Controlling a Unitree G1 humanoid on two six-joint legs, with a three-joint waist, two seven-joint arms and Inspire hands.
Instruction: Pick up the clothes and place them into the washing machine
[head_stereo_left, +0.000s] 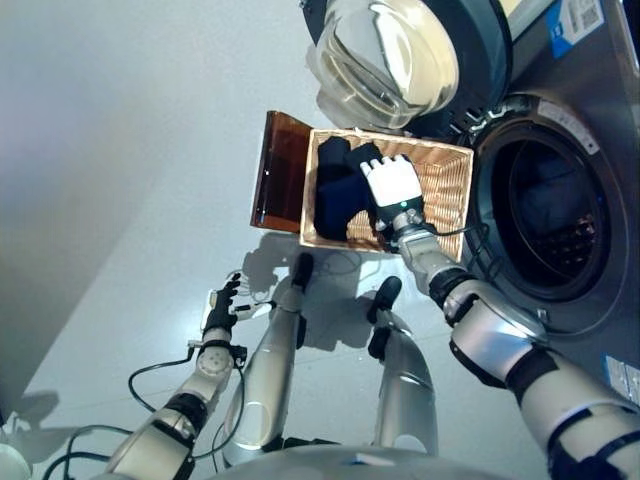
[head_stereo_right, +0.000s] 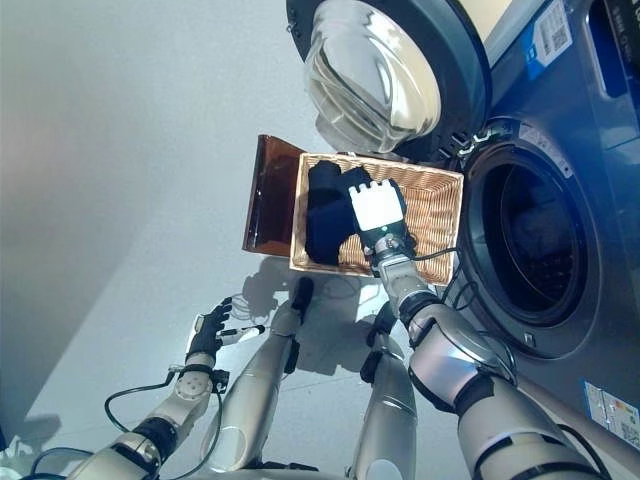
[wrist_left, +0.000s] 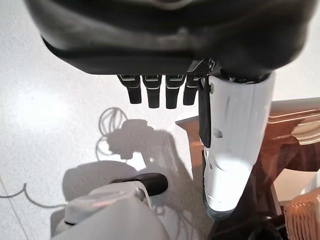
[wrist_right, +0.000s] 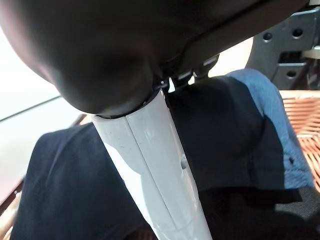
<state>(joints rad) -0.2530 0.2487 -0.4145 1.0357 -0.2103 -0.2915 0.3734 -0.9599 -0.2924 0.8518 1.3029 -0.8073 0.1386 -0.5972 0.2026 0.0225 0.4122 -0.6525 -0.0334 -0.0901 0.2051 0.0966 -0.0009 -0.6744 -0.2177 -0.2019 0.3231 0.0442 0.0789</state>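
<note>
We see our right hand (head_stereo_left: 394, 187) down inside the rectangular woven wicker basket (head_stereo_left: 448, 180), lying on top of the dark navy clothes (head_stereo_left: 335, 200) piled at the basket's nine o'clock end. Whether its fingers are curled into the cloth or lying flat we cannot tell; the right wrist view shows only the white-covered thumb (wrist_right: 159, 170) stretched across dark fabric (wrist_right: 75, 185). A brown glossy stand under the basket sticks out on that same nine o'clock side. At three o'clock of the basket gapes the grey front-loading washing machine's drum opening (head_stereo_left: 545, 215), its glass-domed round door (head_stereo_left: 385, 55) swung wide at twelve o'clock. Our left hand (head_stereo_left: 222, 305) hangs at seven o'clock over the pale floor (head_stereo_left: 120, 150), fingers relaxed, holding nothing.
</note>
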